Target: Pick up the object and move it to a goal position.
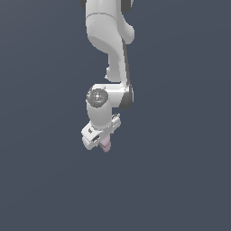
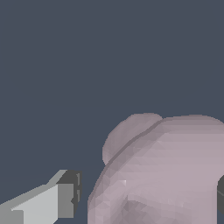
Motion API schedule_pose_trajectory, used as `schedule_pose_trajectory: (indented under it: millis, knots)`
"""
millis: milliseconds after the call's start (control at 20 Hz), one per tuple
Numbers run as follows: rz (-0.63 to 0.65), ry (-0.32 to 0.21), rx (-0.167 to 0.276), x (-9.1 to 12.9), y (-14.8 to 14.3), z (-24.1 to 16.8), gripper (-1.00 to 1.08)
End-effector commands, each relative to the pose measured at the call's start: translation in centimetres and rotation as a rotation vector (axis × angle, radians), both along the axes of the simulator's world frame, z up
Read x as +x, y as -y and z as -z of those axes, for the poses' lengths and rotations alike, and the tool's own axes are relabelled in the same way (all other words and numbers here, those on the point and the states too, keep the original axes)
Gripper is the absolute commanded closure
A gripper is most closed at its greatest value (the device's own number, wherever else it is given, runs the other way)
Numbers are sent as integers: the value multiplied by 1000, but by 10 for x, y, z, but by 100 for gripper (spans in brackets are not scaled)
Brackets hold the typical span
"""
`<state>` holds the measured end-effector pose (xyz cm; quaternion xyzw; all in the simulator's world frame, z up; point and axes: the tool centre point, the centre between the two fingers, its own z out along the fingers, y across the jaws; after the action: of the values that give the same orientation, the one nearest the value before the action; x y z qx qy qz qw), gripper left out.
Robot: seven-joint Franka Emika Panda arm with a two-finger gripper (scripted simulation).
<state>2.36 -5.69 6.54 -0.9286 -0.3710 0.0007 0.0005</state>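
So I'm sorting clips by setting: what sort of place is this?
Most likely a bare simulated scene, not a real room: a flat, featureless slate-blue background, a smoothly rendered white arm whose gripper has a faceted pale pink object at it, and nothing else in view.

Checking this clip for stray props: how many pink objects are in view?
1. The object sits between the gripper fingers under the arm; in the wrist view it fills the lower right of the frame, between the fingers. None elsewhere visible.
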Motion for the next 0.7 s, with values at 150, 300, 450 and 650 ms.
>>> schedule_pose_trajectory:
  millis: [150,300,450,650]
  knots:
    - [0,2,0,1,0,0,108]
    - [0,2,0,1,0,0,108]
    - [0,2,0,1,0,0,108]
    - [0,2,0,-1,2,0,108]
